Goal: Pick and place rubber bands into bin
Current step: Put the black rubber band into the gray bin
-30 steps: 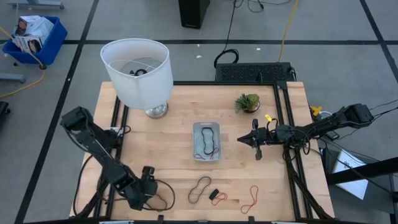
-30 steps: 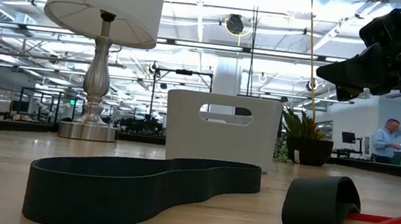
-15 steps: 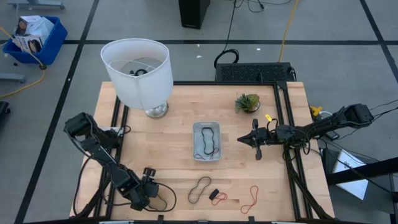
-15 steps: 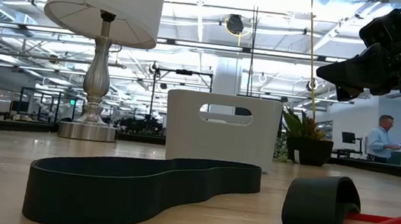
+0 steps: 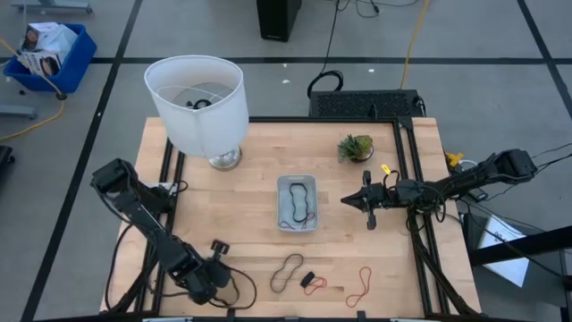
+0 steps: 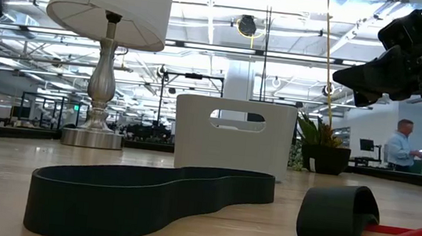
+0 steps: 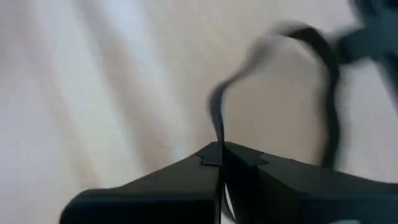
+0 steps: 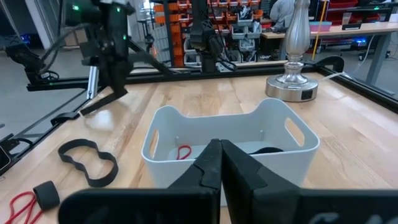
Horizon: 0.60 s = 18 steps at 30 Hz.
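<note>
While closed, the left end effector (image 5: 217, 253) holds a black rubber band (image 5: 287, 272)

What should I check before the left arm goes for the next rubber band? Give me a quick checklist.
1. Left gripper empty: not ok, fingers shut on a black rubber band, near the table's front left.
2. Fingers open for a grasp: not ok.
3. Another black rubber band lies free on the wood: ok.
4. Bin has room: ok, a few bands inside.
5. Right gripper clear of the bin: ok, shut, just beside its right side.
</note>
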### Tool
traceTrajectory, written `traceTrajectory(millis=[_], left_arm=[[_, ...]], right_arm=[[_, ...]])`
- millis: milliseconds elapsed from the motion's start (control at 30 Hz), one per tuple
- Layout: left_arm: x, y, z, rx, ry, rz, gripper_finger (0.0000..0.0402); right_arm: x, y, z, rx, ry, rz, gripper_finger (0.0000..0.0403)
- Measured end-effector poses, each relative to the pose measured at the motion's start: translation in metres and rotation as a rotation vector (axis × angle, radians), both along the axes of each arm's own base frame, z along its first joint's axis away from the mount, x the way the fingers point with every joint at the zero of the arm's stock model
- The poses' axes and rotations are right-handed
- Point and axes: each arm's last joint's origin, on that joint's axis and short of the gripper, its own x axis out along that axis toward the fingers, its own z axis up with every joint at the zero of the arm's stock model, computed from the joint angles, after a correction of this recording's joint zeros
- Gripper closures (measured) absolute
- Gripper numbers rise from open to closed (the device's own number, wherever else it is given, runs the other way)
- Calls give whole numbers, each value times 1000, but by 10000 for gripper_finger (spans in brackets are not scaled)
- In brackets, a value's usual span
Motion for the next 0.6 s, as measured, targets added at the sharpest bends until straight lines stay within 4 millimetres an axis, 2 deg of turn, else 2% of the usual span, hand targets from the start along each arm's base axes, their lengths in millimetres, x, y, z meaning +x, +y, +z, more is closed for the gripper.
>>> traceTrajectory(millis=[267,500,600], left_arm=[[22,12,43,268,-192,44,396],[58,36,70,380,-365,207,396],[72,46,79,407,-413,224,398]], right_arm=[[0,0,0,0,3,0,403],[0,0,-1,0,6,0,403],[0,0,-1,0,6,1,403]])
